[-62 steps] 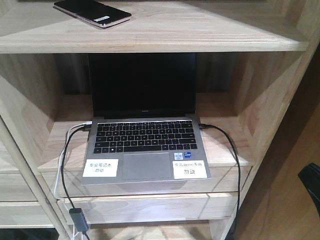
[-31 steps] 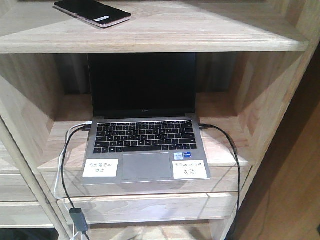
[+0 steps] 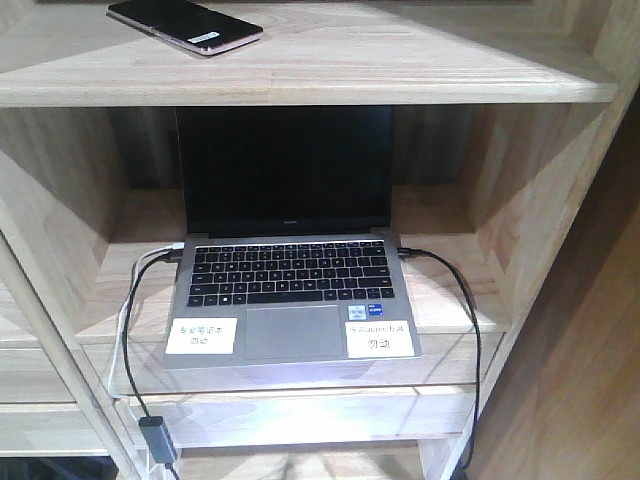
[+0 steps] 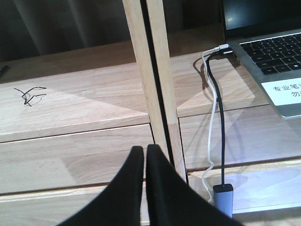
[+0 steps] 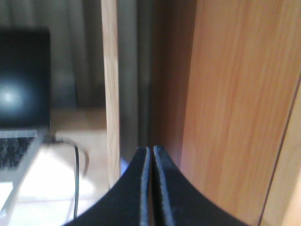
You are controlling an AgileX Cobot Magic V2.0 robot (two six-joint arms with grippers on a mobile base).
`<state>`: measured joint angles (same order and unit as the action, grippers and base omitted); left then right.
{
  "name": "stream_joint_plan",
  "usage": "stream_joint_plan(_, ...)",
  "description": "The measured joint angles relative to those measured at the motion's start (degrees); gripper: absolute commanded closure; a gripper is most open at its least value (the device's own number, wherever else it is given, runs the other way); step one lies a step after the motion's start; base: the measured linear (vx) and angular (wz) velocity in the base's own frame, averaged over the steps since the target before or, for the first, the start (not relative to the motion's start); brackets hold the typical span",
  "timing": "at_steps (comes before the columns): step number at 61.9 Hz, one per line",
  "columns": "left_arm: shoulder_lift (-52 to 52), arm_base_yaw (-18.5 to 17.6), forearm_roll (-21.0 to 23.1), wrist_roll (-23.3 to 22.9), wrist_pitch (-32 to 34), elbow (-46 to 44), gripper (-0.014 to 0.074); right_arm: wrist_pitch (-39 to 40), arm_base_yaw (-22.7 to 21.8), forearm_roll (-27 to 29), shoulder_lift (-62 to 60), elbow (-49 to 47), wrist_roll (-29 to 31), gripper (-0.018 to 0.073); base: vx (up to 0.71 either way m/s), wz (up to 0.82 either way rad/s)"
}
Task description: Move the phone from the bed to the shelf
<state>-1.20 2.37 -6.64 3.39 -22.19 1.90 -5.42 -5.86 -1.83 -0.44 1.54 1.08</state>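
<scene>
- The phone (image 3: 185, 25) lies flat on the shelf's (image 3: 400, 60) upper plank, above the laptop (image 3: 290, 270) and toward its left, clear of both arms.
- It looks thin, stiff and light, with a glossy, probably slippery and scratch-prone face; I would take it by the pinkish-gold long edges, not the glass.
- Left pincer (image 4: 145, 162) pressed together, holding nothing.
- Right pincer (image 5: 151, 162) likewise closed and empty.
- The placing looks done.

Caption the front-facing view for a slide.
Pink-rimmed black phone lying on pale wooden shelf above an open grey laptop.
</scene>
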Motion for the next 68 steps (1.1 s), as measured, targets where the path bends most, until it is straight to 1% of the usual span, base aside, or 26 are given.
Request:
stream_joint_plan(30, 0.00, 0.00, 0.00, 0.00, 0.00, 0.00, 0.0595, -1.07, 0.00, -0.04, -0.12, 0.02, 0.40, 0.0564, 0.00, 0.00)
stream_joint_plan(46, 0.00, 0.00, 0.00, 0.00, 0.00, 0.00, 0.0595, -1.08, 3.43, -0.18, -0.12, 0.02, 0.59, 0.0564, 0.00, 0.00)
stream_joint_plan(68, 0.00, 0.00, 0.00, 0.00, 0.00, 0.00, 0.0595, -1.08, 3.49, -0.18, -0.12, 0.02, 0.59, 0.0564, 0.00, 0.00)
